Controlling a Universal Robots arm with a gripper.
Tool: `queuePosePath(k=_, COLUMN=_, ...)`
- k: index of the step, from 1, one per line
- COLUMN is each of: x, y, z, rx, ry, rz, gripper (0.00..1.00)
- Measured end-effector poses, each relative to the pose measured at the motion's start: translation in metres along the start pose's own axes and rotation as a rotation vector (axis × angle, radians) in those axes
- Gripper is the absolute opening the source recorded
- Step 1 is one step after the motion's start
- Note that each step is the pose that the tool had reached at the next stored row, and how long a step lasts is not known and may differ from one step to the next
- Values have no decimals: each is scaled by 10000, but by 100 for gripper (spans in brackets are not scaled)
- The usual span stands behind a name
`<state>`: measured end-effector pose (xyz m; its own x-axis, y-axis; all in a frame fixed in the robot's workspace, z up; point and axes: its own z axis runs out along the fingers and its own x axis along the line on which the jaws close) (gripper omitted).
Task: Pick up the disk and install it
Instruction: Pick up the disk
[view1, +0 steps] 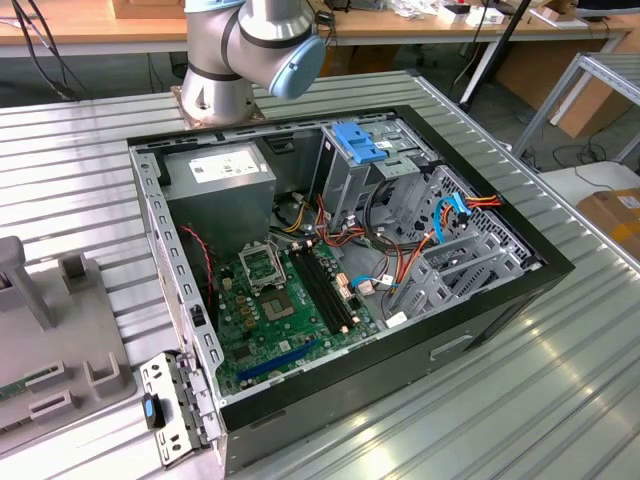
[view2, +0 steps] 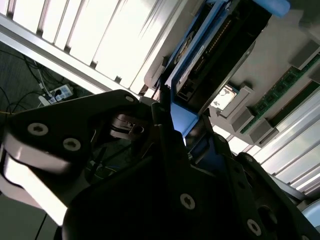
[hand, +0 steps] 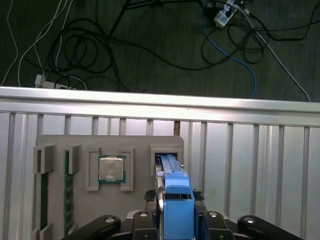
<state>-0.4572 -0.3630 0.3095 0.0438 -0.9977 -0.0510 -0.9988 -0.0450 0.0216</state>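
Pincer: in the first wrist view, the gripper (hand: 175, 200) is clamped on the disk (hand: 172, 172), which stands edgewise at a slot of the grey holder (hand: 135, 142).
Neighbours: processor chip (hand: 111, 168) and memory stick (hand: 66, 190) sit in adjacent slots.
Second wrist view: dark fingers (view2: 162, 125) flank the blue-framed disk (view2: 210, 55).
Exterior view: open computer case (view1: 480, 330), close beside the holder (view1: 60, 340).
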Motion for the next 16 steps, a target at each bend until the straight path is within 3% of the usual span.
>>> queuePosePath(k=5, x=-2, y=1, z=-45, rx=0, ry=0, rz=0, gripper=36)
queuePosePath(k=16, x=-2, y=1, z=-54, rx=-4, ry=2, rz=0, gripper=36)
